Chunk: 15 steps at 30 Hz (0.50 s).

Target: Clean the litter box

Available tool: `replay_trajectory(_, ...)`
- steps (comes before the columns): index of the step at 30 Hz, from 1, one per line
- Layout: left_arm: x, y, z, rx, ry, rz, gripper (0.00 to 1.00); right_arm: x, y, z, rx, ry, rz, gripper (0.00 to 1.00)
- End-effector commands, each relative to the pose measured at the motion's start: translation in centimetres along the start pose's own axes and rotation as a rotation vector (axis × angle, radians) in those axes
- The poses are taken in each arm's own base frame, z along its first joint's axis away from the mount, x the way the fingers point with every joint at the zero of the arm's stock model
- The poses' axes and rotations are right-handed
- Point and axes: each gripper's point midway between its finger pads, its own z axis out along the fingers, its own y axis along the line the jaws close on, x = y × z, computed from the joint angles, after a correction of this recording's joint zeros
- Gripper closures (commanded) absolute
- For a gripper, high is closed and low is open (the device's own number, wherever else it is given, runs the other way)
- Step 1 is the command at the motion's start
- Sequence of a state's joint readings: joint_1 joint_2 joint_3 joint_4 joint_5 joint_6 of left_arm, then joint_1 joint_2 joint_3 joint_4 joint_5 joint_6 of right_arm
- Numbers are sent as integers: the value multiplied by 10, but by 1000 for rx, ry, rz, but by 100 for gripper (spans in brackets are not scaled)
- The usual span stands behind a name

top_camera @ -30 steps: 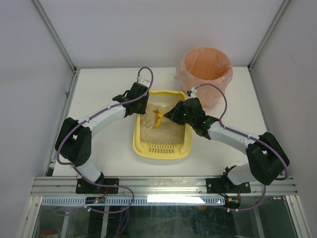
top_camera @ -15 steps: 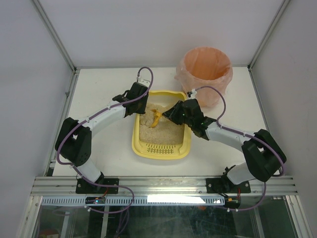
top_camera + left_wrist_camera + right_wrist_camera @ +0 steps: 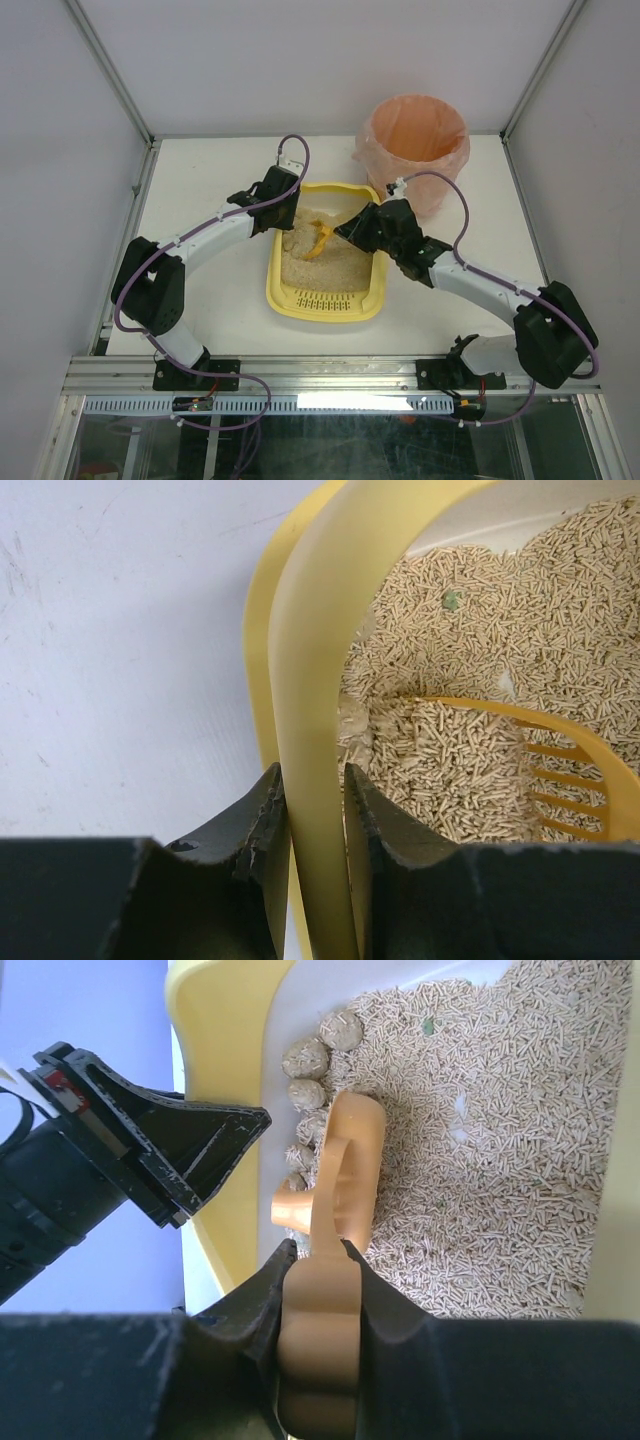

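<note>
The pale-yellow litter box (image 3: pixel 372 300) lies mid-table with beige pellet litter and a slotted grate (image 3: pixel 323 297) at its near end. My left gripper (image 3: pixel 284 214) is shut on the box's left rim (image 3: pixel 310 680), one finger outside and one inside. My right gripper (image 3: pixel 352 228) is shut on the handle of the orange slotted scoop (image 3: pixel 319 240), whose head rests in the litter at the far left corner. In the right wrist view the scoop (image 3: pixel 352 1155) lies beside several round clumps (image 3: pixel 306 1058). Its blade also shows in the left wrist view (image 3: pixel 565 770).
A round bin lined with a pink-orange bag (image 3: pixel 415 140) stands at the back right, just behind the box's far right corner. White table (image 3: pixel 200 180) surrounds the box. Frame posts stand at the back corners.
My right arm's elbow has swung out to the right, and the scoop has shifted slightly within the litter. The left gripper and the box have not moved.
</note>
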State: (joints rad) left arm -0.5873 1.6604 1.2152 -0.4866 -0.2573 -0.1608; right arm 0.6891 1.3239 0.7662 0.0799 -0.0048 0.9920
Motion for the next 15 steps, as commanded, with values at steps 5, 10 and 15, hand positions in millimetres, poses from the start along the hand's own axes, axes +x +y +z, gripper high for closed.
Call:
replay_trajectory(5, -6, -26, -4, 124, -8, 30, 100, -30, 39, -26, -132, -85, -21, 100)
replay_trajectory(10, -6, -26, -4, 123, -8, 29, 100, -31, 34, -37, -121, -92, -45, 100)
replay_trajectory(15, -6, -27, -3, 124, -7, 31, 100, -31, 30, -54, -146, -108, -61, 100)
